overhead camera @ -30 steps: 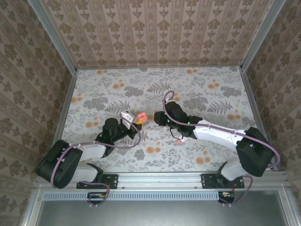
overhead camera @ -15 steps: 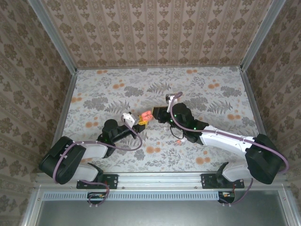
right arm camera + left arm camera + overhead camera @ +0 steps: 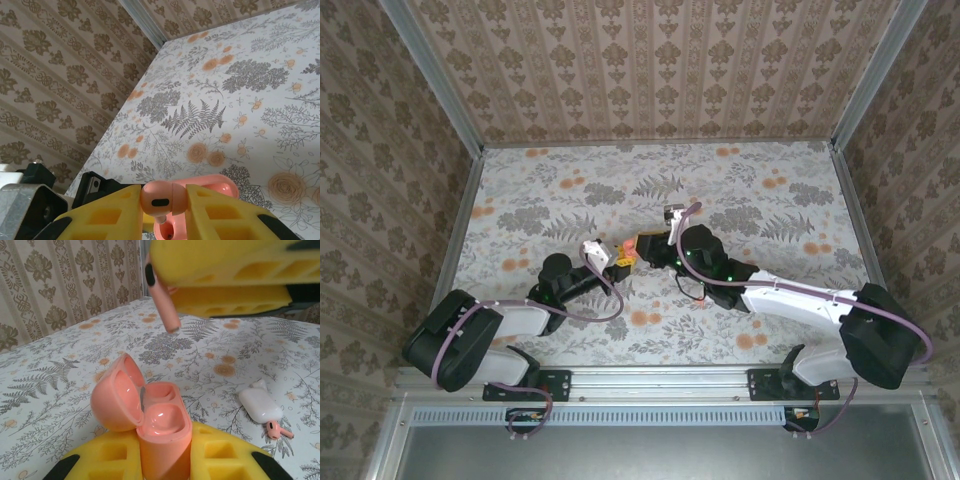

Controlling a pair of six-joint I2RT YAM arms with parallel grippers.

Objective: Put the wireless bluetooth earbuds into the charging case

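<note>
Left gripper [image 3: 162,460] clamps the open coral-pink pebble-shaped plastic charging case [image 3: 161,420] upright, right gripper [image 3: 162,216] pinches a small coral-pink plastic earbud [image 3: 158,196], stem down, just above that case.

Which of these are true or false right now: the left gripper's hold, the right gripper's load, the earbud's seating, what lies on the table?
1. The left gripper grips the coral charging case upright, lid open. True.
2. The right gripper is empty. False: it pinches a coral earbud between its yellow fingers.
3. The held earbud is seated in the case. False: in the left wrist view it hangs above the open case, stem pointing down, clear of it.
4. A white case lies on the table with a loose coral earbud beside it. True.
</note>
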